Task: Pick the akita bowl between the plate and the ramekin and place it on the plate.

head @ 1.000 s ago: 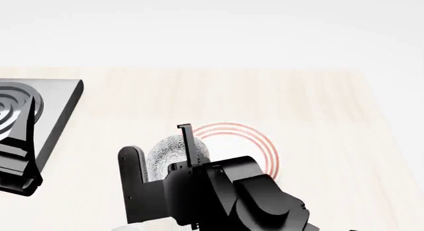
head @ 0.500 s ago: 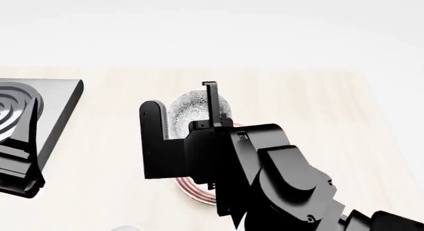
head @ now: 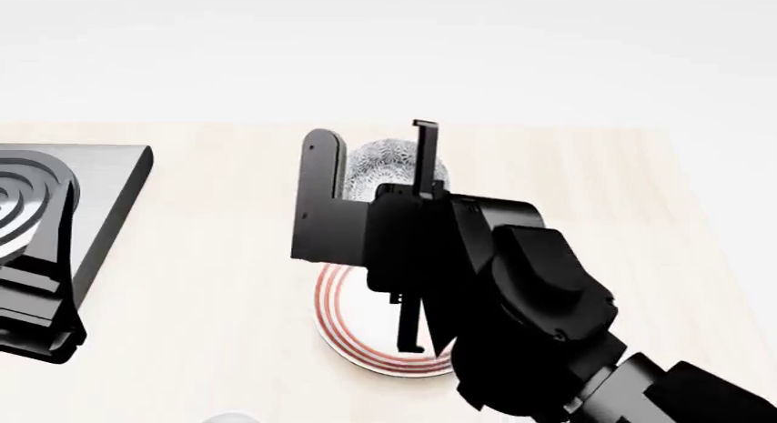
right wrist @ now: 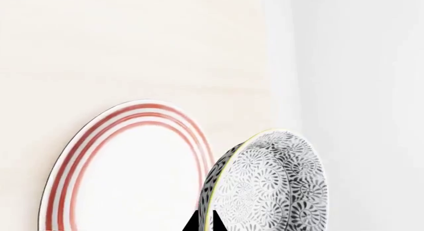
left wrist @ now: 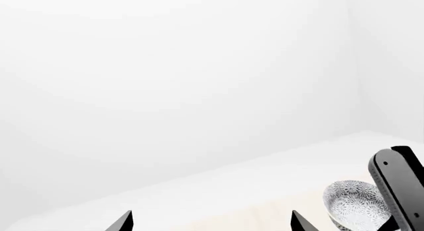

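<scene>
The right gripper point(head: 377, 164) holds the akita bowl point(head: 391, 168), grey-and-white with flowery speckles, tipped up above the plate point(head: 346, 332).

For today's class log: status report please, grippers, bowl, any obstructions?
Right gripper shut on speckled grey-and-white akita bowl, held aloft. Red-ringed white plate bare below. Left gripper open, idle. Nothing seen in the way.
</scene>
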Robot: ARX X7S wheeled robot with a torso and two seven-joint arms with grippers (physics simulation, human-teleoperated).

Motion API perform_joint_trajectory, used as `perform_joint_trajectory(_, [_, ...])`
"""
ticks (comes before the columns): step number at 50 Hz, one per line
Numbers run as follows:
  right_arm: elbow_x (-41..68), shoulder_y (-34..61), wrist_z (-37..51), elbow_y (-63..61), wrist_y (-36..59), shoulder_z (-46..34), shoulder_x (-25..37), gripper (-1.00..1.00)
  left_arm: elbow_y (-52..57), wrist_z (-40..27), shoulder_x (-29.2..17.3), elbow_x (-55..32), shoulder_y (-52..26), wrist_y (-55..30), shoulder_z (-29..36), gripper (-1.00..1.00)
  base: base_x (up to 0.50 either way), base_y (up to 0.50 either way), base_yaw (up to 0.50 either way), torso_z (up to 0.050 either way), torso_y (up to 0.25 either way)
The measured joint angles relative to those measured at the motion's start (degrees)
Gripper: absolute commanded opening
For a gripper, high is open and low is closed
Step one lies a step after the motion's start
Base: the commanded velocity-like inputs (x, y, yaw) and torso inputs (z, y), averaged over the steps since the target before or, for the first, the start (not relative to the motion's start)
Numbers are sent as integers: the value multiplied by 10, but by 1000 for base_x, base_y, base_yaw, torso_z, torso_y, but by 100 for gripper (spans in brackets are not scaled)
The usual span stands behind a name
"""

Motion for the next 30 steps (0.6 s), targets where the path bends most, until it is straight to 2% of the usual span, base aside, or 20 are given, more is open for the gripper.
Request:
perform_joint_trajectory(16, [3, -1, 39, 153, -78, 6, -55, -100, -3, 0, -4, -1, 2, 7, 0, 100, 0, 0, 0, 0, 1])
perform_joint_trajectory(30, [2, -10, 67, 235, -131, 4, -84, -100, -5, 0, -6, 1, 5, 13, 4, 100, 0, 0, 0, 0, 0])
